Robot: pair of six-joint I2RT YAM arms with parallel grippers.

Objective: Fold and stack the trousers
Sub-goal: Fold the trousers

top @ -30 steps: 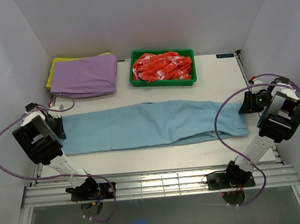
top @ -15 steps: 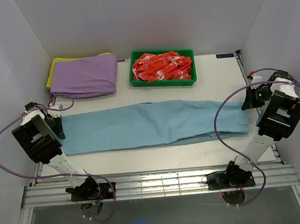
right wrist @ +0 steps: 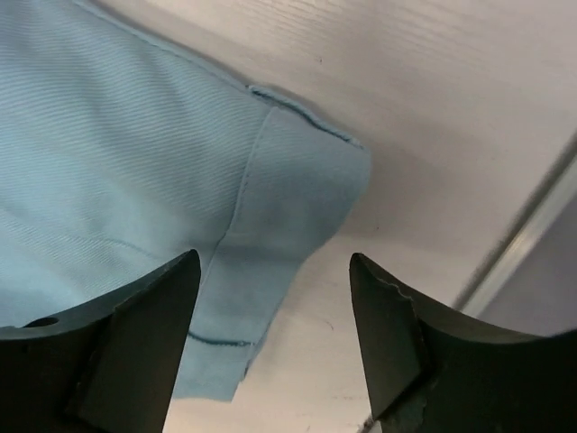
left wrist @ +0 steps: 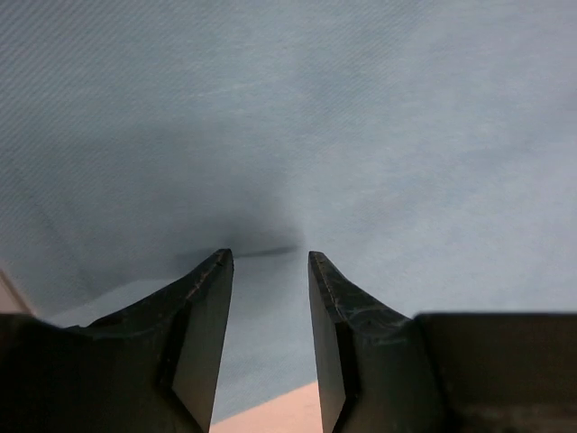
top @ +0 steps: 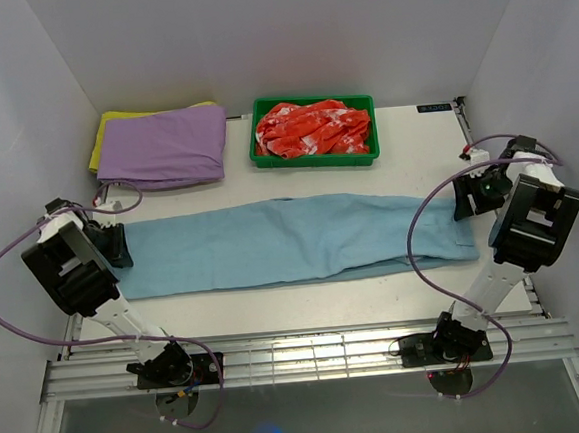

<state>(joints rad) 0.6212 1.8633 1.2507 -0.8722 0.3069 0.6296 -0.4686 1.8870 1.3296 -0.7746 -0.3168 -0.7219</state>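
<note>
Sky-blue cloth from above: trousers (top: 291, 241) spread flat and lengthwise across the middle of the worktop (top: 414, 141), reaching almost from the left edge to the right edge. At the far left corner, a purple folded garment (top: 164, 146) lying on a yellow cloth (top: 105, 126). Just beside it along the far edge, a green bin (top: 315, 161) holding a red-and-white cloth (top: 313, 126). Left gripper (top: 116, 248) down at the left end of the trousers, right gripper (top: 466, 198) over the right end, near the right edge. From the left wrist: left gripper (left wrist: 268, 257) with jaws a narrow gap apart, tips low at the blue fabric, a small dark crease between them, nothing clamped. Trousers (left wrist: 361, 135) filling nearly the whole view, with a sliver of worktop at the bottom. From the right wrist: right gripper (right wrist: 273, 260) spread wide and released, gripping nothing, poised above the stitched hem corner of the trousers (right wrist: 135, 153), bare worktop (right wrist: 433, 117) beyond the hem.
</note>
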